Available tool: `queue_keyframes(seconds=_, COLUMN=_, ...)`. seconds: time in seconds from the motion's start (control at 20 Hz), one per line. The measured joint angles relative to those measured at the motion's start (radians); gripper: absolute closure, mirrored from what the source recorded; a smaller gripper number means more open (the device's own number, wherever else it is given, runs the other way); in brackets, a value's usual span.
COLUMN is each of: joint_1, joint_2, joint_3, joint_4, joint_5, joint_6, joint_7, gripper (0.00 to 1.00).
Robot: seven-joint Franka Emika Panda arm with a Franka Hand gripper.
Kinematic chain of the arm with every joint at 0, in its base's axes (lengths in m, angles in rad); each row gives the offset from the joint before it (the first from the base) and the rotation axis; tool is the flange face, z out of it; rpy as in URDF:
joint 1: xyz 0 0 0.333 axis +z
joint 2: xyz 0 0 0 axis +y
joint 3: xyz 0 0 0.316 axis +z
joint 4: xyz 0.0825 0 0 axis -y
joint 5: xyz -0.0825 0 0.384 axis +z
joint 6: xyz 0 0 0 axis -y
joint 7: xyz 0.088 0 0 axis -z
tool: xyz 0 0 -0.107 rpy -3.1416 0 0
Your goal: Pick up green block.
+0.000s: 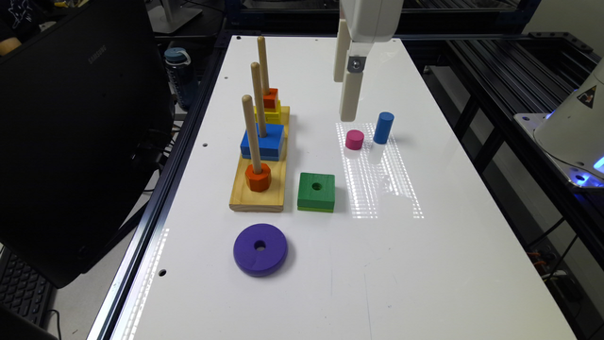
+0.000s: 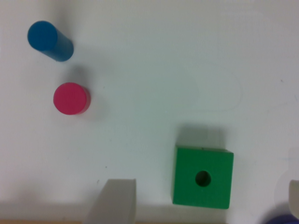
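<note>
The green block (image 1: 316, 191) is lying flat on the table (image 1: 424, 264) at mid-frame of the exterior view, just right of the peg base (image 1: 257, 198), untouched. The gripper (image 1: 347, 97) is hanging high in the upper centre, its jaws spread wide and holding nothing. Nothing is done yet: lining up, descending, closing and lifting are all remaining.

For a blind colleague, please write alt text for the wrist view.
A flat square green wooden block with a round centre hole lies on a white table, between open gripper fingers. A pink cylinder and blue cylinder stand apart.
</note>
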Motion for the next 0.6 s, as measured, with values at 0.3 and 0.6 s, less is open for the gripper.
queue_keyframes(seconds=0.3, joint_1=0.000, joint_2=0.002, joint_3=0.000, joint_4=0.000, joint_5=-0.0002, joint_6=0.000, joint_7=0.000, gripper=0.00)
queue_keyframes(seconds=0.6, joint_1=0.000, joint_2=0.055, joint_3=0.000, joint_4=-0.001, joint_5=-0.0200, joint_6=0.040, joint_7=0.011, gripper=0.00)
